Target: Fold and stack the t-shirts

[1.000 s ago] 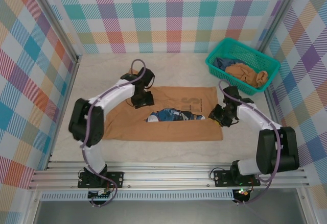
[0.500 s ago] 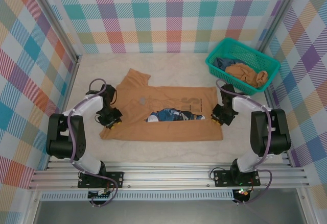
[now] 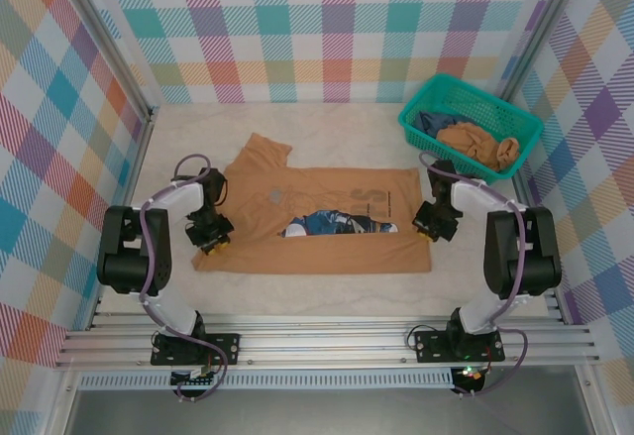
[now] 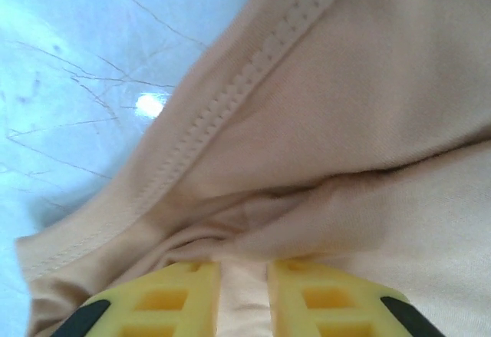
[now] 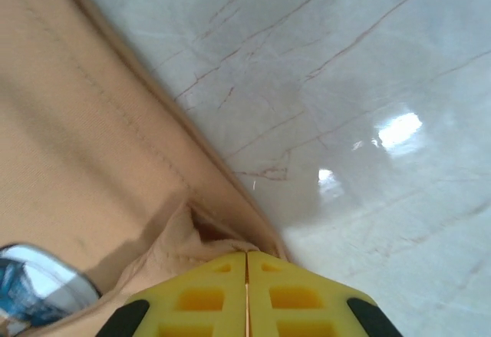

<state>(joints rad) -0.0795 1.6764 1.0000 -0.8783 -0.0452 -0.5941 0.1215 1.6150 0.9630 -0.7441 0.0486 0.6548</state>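
We see a pale table [image 3: 327, 128] with two robot arms at its near edge. A brown shirt [image 3: 327, 249] lies spread flat across the middle of the table. It lies sideways, with one sleeve sticking out at the far left. A bit of blue and white picture peeks out in its middle, where the cloth is folded over.

A green basket [image 3: 507, 118] sits in the far right corner, close to the brown shirt. Another shirt [image 3: 480, 146] lies crumpled inside the basket, waiting for its turn.

The left gripper [image 3: 211, 237] is down at the left end of the brown shirt. The right gripper [image 3: 433, 225] is down at the right end.

Up close, the left gripper's yellow fingers [image 4: 176, 299] stand a little apart over the brown cloth, with nothing clamped between them. The right gripper's yellow fingers [image 5: 199, 299] are pressed tight together. The shirt's hem bunches up right at their tips, so we think a thin bit of cloth is pinched there.

We think the step now is grabbing both ends to make a fold. Next, both arms should lift at the same time and carry the ends across evenly. If one side slips or goes faster, the fold will come out crooked.
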